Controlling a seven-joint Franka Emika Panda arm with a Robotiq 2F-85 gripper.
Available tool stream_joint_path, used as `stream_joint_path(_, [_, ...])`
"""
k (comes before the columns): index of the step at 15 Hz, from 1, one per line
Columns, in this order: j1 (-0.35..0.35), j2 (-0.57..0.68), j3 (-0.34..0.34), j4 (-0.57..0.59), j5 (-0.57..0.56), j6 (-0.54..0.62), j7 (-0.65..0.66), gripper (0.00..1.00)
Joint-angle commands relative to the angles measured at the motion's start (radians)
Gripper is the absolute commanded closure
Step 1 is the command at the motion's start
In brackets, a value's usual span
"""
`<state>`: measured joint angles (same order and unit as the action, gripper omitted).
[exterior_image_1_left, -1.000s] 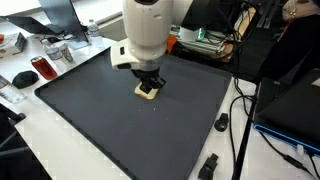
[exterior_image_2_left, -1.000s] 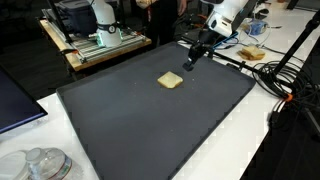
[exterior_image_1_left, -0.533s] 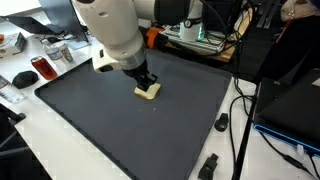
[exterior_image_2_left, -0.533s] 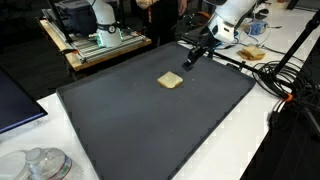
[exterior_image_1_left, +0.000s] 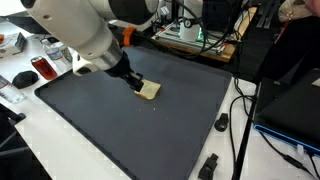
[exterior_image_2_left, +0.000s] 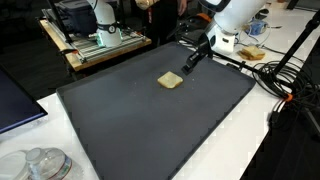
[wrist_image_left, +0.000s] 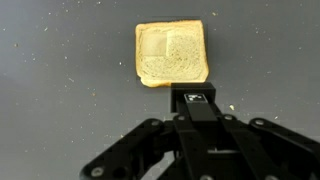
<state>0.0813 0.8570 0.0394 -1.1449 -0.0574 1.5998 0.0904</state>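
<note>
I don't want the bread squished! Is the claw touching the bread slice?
Apart. In an exterior view, a strip of dark mat shows between the claw tip and the bread slice.

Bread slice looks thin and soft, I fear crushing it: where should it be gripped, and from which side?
Probably across two opposite straight edges of the bread slice, from straight above: it lies flat on the mat, so only its thin sides offer purchase.

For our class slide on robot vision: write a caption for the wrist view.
Shut gripper over a dark mat, a slice of bread just beyond it.
</note>
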Motion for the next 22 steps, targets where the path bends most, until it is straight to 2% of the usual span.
stream_joint_path(1, [-0.04,0.089,0.006,0.139,0.059,-0.068,-0.045,0.94])
stream_joint_path(5, [-0.086,0.138,0.009,0.198,0.102,-0.08,-0.068,0.94])
stream_joint_path(9, [-0.14,0.144,0.02,0.19,0.162,-0.052,-0.113,0.94])
stream_joint_path(15, [-0.218,0.102,0.052,0.102,0.244,0.038,-0.209,0.94])
stream_joint_path(22, [-0.312,0.06,0.091,-0.035,0.341,0.164,-0.393,0.94])
